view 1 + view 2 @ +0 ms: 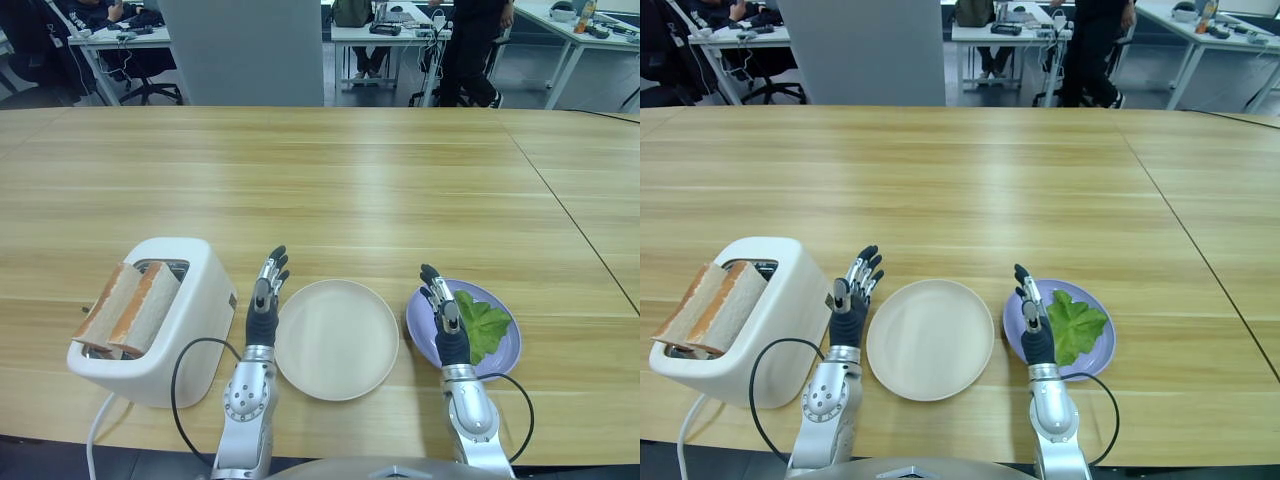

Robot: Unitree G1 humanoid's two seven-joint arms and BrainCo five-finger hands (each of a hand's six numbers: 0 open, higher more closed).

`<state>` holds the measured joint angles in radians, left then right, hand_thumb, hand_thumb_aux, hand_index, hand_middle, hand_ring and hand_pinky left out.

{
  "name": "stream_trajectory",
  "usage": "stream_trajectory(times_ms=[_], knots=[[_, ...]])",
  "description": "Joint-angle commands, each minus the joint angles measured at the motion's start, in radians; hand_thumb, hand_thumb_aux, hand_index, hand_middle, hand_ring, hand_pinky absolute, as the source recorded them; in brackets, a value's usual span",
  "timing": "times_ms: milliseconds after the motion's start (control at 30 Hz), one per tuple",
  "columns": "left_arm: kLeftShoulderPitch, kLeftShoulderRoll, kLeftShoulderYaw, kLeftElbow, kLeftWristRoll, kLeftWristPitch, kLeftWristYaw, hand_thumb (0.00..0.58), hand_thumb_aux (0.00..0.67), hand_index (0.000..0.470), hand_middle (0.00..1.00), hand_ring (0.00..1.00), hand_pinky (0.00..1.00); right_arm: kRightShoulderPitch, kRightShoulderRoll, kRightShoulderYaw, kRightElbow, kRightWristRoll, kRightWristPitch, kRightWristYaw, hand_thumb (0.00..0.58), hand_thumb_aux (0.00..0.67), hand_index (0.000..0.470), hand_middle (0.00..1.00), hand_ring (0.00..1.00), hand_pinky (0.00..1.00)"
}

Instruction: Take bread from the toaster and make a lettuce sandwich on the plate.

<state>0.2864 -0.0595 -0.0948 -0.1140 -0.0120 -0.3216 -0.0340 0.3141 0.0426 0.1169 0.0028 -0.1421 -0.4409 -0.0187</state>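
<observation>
No text, number or sign can be read from here. The white plastic toaster (pixel 195 330) on the pale wooden table (pixel 400 180) has a small dark mark (pixel 232 300) on its side, too small to read. Any print on the items on the white desk (pixel 350 33) in the room behind is too far off to make out.

Two bread slices (pixel 128 308) in white toaster (pixel 205 300); cream plate (pixel 336 338) alongside; lettuce (pixel 483 325) on lilac plate (pixel 502 356).
</observation>
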Motion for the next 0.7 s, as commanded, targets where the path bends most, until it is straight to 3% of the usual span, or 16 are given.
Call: stream_trajectory(times_ms=[33,233,400,533,700], knots=[[0.014,0.010,-0.022,-0.033,0.063,0.018,0.017,0.000,0.000,0.000,0.00,0.00,0.00,-0.007,-0.007,-0.004,0.015,0.009,0.011,-0.003,0.000,0.000,0.000,0.00,0.00,0.00],[0.101,0.144,0.029,-0.436,0.415,0.193,0.008,0.000,0.000,0.000,0.00,0.00,0.00,-0.002,-0.026,0.006,0.048,-0.003,0.018,0.003,0.000,0.000,0.000,0.00,0.00,0.00],[0.141,0.265,0.212,-0.660,0.702,0.339,-0.041,0.000,0.000,0.000,0.00,0.00,0.00,0.009,-0.038,0.014,0.060,-0.007,0.018,0.004,0.000,0.000,0.000,0.00,0.00,0.00],[0.134,0.392,0.460,-0.746,0.756,0.382,-0.080,0.000,0.000,0.000,0.00,0.00,0.00,0.045,-0.034,0.030,0.042,-0.010,0.010,-0.002,0.000,0.000,0.000,0.00,0.00,0.00],[0.208,0.545,0.778,-0.644,0.719,0.401,-0.140,0.000,0.000,0.000,0.00,0.00,0.00,0.076,-0.035,0.032,0.028,-0.013,0.006,-0.015,0.000,0.000,0.000,0.00,0.00,0.00]])
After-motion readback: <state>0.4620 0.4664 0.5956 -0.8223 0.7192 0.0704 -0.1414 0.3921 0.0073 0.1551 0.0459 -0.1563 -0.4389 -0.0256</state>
